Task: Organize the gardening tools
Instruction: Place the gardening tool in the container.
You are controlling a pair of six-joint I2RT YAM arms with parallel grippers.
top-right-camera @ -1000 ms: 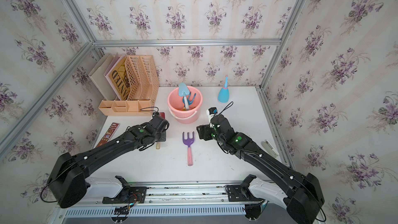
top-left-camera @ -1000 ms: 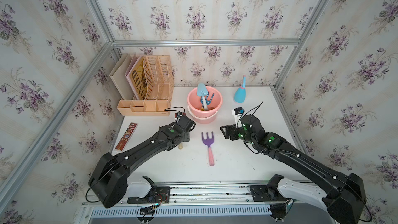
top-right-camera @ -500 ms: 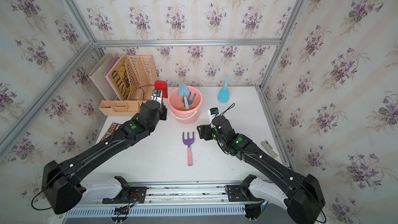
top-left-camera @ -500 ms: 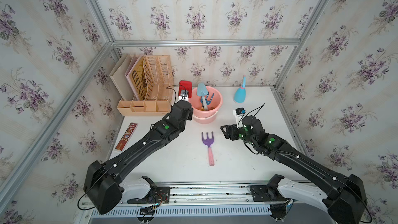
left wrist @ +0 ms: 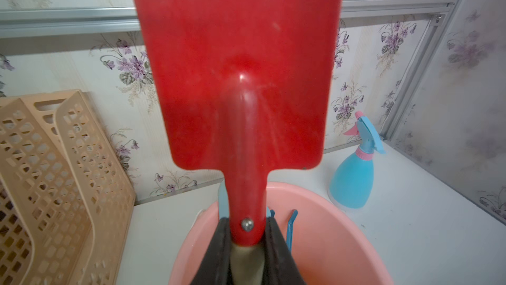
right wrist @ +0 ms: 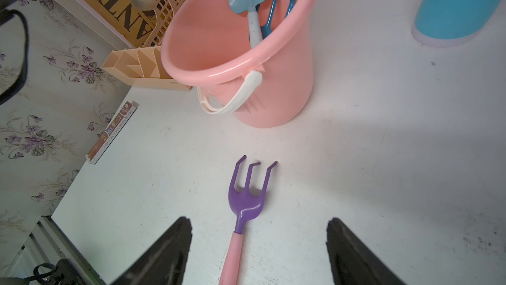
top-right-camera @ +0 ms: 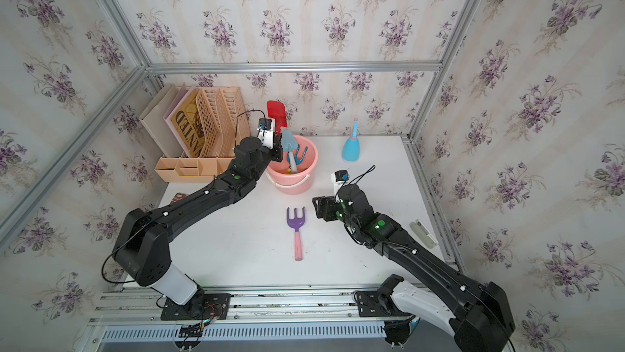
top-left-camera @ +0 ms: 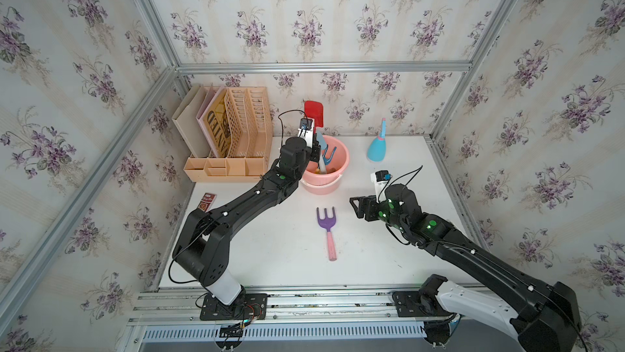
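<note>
My left gripper (left wrist: 247, 238) is shut on the neck of the red spade (top-left-camera: 314, 113), where the red metal meets the wooden handle. It holds the spade upright, blade up, over the near-left rim of the pink bucket (top-left-camera: 334, 177). Inside the bucket stand a light-blue trowel (top-right-camera: 288, 144) and a blue fork (top-right-camera: 301, 155). The purple fork (top-left-camera: 326, 223) with a pink handle lies flat on the table in front of the bucket. My right gripper (right wrist: 258, 226) is open, well above the table to the right of the fork and pointing at it. The blue spray bottle (top-left-camera: 377, 150) stands at the back right.
A beige file organiser (top-left-camera: 236, 137) with folders stands at the back left, close to the left arm. A flat red-brown box (top-left-camera: 206, 202) lies by the left table edge. A small pale object (top-right-camera: 424, 233) lies at the right edge.
My left arm has lifted the red spade from the table, left of the purple fork, up and back to above the bucket's rim. The right arm has hardly moved.
</note>
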